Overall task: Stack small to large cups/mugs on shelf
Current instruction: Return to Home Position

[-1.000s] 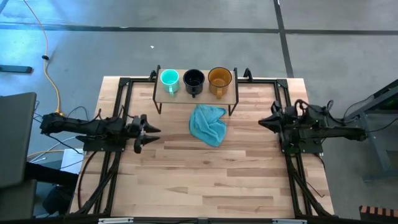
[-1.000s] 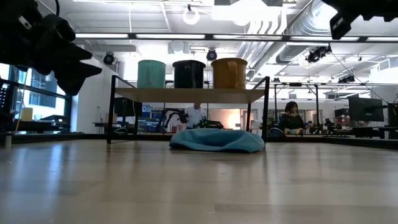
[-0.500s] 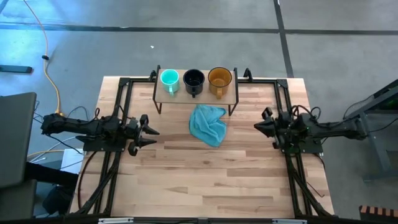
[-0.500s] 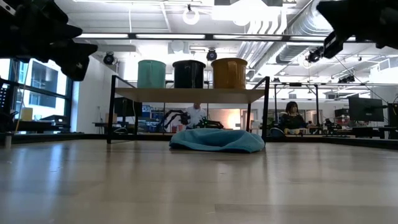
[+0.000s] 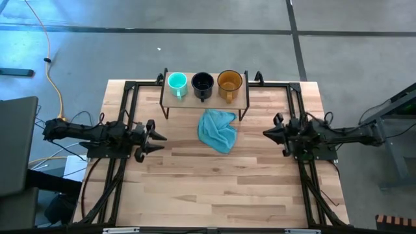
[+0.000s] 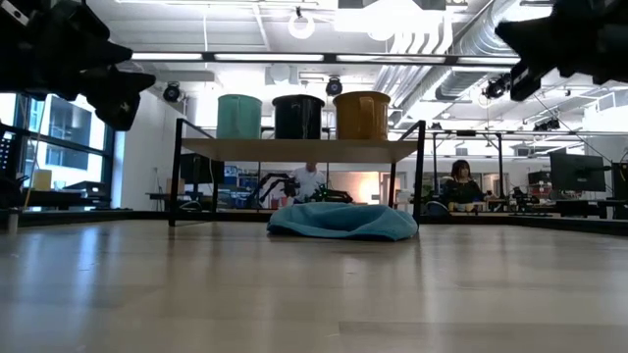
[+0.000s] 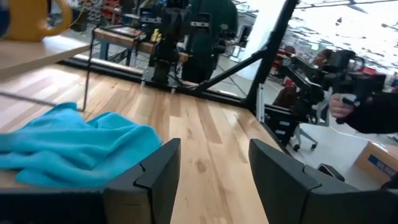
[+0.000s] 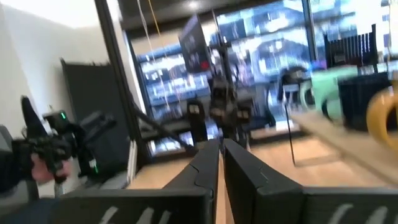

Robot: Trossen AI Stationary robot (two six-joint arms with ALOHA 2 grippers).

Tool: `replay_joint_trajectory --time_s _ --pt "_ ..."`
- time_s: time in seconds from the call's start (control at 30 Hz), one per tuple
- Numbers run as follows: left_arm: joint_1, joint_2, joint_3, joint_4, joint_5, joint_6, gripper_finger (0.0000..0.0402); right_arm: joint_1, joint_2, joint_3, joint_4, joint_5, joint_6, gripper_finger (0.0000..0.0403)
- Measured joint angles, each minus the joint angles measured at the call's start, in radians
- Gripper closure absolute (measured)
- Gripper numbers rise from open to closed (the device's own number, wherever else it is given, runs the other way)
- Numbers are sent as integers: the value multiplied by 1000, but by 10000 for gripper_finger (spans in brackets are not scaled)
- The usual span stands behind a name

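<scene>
Three mugs stand upright in a row on the shelf (image 5: 205, 99) near the table's far edge: teal-green mug (image 5: 177, 82), dark mug (image 5: 203, 82), amber mug (image 5: 229, 81). The low view shows the same row: teal-green mug (image 6: 239, 116), dark mug (image 6: 297, 116), amber mug (image 6: 361, 115) on the shelf board (image 6: 299, 149). My left gripper (image 5: 156, 136) hovers open over the table's left side, empty; its wrist view shows the left gripper (image 7: 214, 168) with a wide gap. My right gripper (image 5: 268, 133) hovers shut over the right side, and the right gripper (image 8: 221, 155) has its fingers together.
A light blue cloth (image 5: 218, 130) lies crumpled on the table just in front of the shelf, between both grippers. Black frame rails (image 5: 123, 110) run along the table's left and right sides. People sit in the room beyond the table (image 6: 459, 181).
My right gripper has moved a little toward the table's left and near edges, and its arm has swung into line. My left gripper has risen slightly in the low view. The mugs, the shelf and the cloth have stayed put.
</scene>
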Motion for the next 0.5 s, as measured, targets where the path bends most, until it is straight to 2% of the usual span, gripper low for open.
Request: replay_joint_trajectory --time_s 0.17,0.5 --pt "0 0 0 -6 1 -21 222 -9 0 0 -115 0 55 387" --pt "0 1 0 -72 11 -20 222 -9 0 0 -227 0 86 387"
